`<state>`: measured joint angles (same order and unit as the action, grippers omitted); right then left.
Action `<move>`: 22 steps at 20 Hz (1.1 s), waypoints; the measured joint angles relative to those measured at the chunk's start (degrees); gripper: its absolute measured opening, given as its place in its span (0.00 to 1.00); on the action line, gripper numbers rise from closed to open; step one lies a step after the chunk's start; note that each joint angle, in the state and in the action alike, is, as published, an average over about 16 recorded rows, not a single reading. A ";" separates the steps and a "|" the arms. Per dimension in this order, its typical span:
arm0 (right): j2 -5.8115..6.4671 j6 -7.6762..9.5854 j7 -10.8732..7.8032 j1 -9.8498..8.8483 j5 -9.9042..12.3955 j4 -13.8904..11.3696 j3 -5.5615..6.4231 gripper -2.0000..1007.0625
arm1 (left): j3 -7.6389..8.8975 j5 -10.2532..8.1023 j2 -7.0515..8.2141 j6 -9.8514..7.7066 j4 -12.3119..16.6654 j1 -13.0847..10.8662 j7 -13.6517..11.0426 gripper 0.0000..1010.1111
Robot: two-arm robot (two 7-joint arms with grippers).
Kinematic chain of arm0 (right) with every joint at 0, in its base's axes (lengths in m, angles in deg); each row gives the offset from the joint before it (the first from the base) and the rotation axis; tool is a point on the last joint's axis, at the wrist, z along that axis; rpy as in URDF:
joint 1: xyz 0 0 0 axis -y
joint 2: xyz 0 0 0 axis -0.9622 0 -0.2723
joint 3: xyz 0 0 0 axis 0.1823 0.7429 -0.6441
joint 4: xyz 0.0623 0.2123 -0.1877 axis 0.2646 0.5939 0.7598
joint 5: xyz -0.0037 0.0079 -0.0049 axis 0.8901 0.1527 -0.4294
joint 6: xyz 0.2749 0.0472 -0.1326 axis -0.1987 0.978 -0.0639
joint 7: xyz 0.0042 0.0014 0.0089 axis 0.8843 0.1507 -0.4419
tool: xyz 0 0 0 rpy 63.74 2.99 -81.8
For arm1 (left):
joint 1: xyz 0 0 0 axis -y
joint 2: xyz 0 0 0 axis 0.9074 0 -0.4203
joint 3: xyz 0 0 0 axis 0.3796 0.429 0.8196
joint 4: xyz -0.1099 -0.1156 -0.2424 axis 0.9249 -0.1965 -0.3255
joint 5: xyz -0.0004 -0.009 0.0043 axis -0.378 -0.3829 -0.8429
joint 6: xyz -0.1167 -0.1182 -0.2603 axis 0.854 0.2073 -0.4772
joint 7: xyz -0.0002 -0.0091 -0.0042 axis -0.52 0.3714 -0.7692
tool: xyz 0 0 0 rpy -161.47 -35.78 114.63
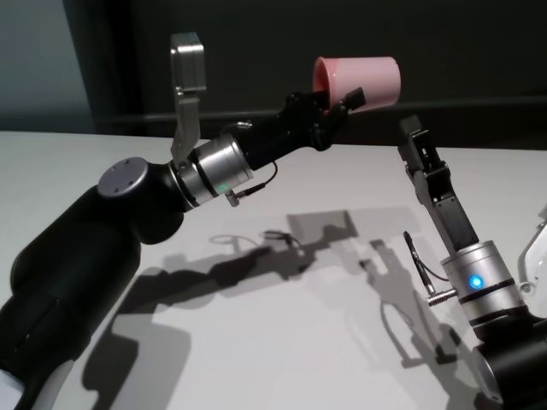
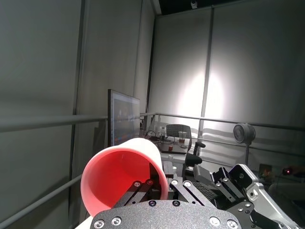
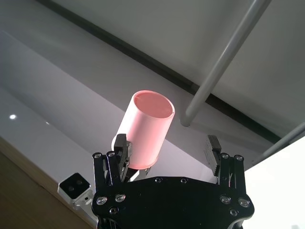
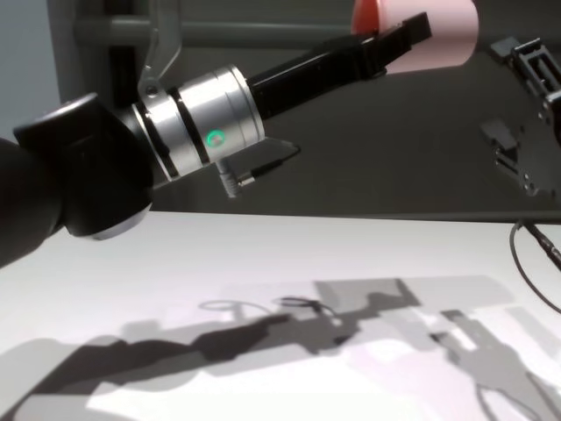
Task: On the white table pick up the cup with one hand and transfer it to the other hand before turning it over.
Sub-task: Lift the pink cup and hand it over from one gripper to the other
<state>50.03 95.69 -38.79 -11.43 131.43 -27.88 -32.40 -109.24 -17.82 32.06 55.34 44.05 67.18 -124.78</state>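
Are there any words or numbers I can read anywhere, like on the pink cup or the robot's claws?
None: no word or number can be read in any view.
The cup, held in the left claw above the white table, is plain pink.
The open right claw shows only screws.
The screen behind, in the left wrist view, shows marks too blurred to read.

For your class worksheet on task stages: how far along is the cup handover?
Done: the cup is off the white table, held aloft on its side at the rim by the left gripper. In hand: the right gripper waits beside it, jaws open, not gripping. Left: the transfer and the turn-over.
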 joint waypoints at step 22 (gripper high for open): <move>-1.15 1.83 -6.01 6.05 9.46 7.15 -0.96 0.99 | 0.00 0.00 0.00 0.00 0.00 0.00 0.00 0.05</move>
<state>48.89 97.52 -44.80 -5.38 140.89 -20.72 -33.36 -109.24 -17.82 32.06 55.34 44.05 67.18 -124.78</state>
